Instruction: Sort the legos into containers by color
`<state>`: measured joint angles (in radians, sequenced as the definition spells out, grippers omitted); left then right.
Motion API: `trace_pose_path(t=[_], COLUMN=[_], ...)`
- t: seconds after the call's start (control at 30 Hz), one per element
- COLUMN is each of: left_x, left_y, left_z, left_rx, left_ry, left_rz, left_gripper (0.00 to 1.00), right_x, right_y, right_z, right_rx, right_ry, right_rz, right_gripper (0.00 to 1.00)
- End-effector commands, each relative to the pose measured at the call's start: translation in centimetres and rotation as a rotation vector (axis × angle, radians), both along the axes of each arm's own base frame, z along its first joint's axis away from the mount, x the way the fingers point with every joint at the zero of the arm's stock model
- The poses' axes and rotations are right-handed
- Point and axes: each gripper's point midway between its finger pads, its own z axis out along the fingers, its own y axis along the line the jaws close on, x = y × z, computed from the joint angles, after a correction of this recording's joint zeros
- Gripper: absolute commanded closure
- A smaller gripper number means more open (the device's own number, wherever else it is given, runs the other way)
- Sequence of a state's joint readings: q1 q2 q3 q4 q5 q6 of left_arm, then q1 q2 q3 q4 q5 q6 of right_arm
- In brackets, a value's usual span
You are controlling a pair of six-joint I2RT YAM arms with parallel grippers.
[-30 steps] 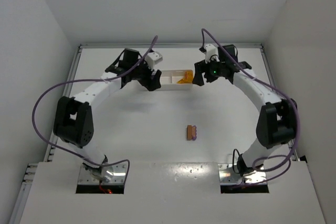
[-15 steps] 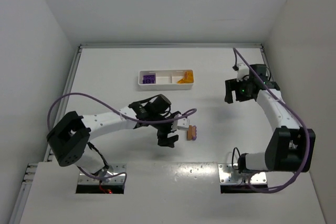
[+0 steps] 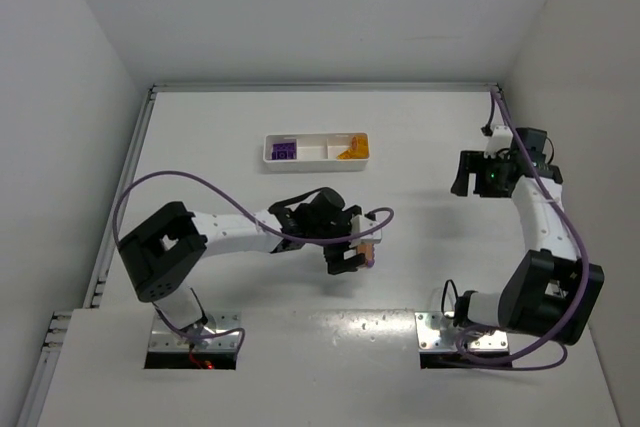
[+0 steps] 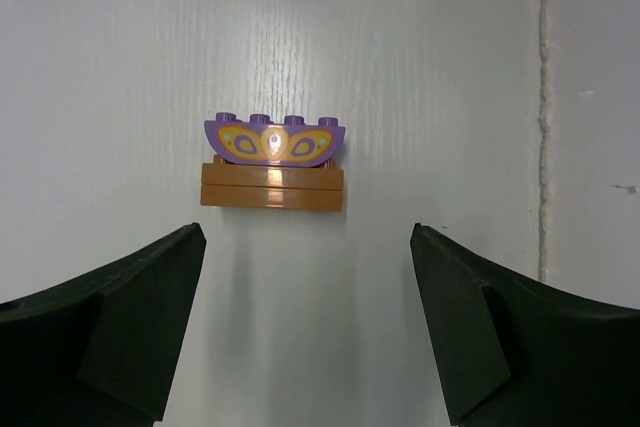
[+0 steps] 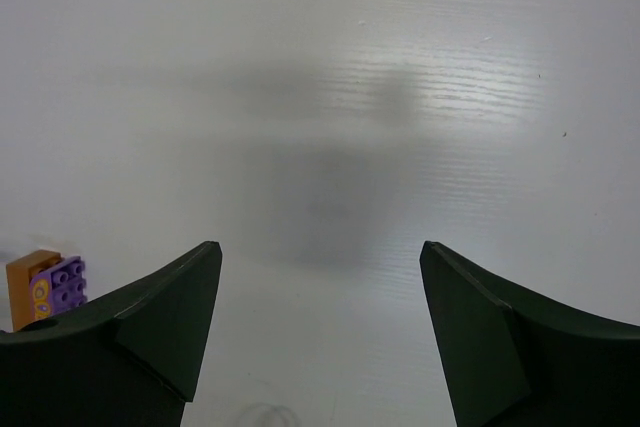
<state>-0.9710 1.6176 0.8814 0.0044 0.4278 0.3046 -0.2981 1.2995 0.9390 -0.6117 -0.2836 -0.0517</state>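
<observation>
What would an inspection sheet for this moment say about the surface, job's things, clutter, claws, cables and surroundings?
Surface: white matte table, bare where it shows.
Job's things: long shallow white plastic tray with small purple bricks in its left compartment and orange-yellow bricks in its right; nothing seen in the middle one. A purple arched brick joined to a brown-orange flat brick lies loose on the table.
Clutter: nothing seen.
Claws: left claw open, just short of the loose pair; right claw open, holding nothing, off to the right side.
Cables: purple cables loop off both arms.
Surroundings: plain white walls.
</observation>
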Motion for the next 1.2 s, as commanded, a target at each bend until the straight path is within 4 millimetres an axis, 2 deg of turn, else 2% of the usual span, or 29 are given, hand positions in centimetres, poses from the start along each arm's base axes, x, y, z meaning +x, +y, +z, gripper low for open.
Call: trace_pose_path(t=[0.0,0.2,0.23,0.3,0.4,0.43,0.53,0.7,1.07,1.17], left_x=[0.8,1.8,2.1,2.4,2.5,2.8,2.7,3.2,2.7,2.4], left_y=[-2.1,-1.7,-2.0,-2.1,-2.2,-2.6,-2.5,-3.2,-3.8,-3.9], left_z=[1.4,-0.7,-0.3,-1.2,-1.8,-1.3,-2.2,-2.3,-2.7,-2.6], left_rx=[-0.08,-0.03,-0.04,-0.017,-0.006,-0.016,0.002,0.002,-0.006,-0.013], left_ry=[-0.051,-0.069,-0.082,-0.086,-0.086,-0.093,-0.082,-0.09,-0.069,-0.059], left_rz=[0.007,0.058,0.053,0.054,0.048,0.048,0.048,0.042,0.004,-0.01], left_gripper=[0.09,0.08,0.08,0.08,0.07,0.07,0.07,0.07,0.07,0.11], right_x=[0.8,0.6,0.6,0.7,1.0,1.0,1.3,1.3,1.1,1.3], right_y=[0.1,0.6,0.6,0.7,1.0,0.9,1.0,1.2,1.5,1.9], right_z=[1.2,1.2,1.2,0.6,1.2,0.8,1.0,0.7,-0.1,0.1], right_rx=[0.05,0.105,0.106,0.121,0.137,0.135,0.143,0.154,0.177,0.2], right_ry=[-0.025,-0.023,-0.023,-0.007,-0.015,-0.007,-0.01,-0.004,0.025,0.027], right_rz=[-0.001,0.014,0.014,0.019,0.031,0.037,0.043,0.048,0.062,0.074], right_gripper=[0.19,0.19,0.19,0.19,0.19,0.19,0.19,0.19,0.19,0.19])
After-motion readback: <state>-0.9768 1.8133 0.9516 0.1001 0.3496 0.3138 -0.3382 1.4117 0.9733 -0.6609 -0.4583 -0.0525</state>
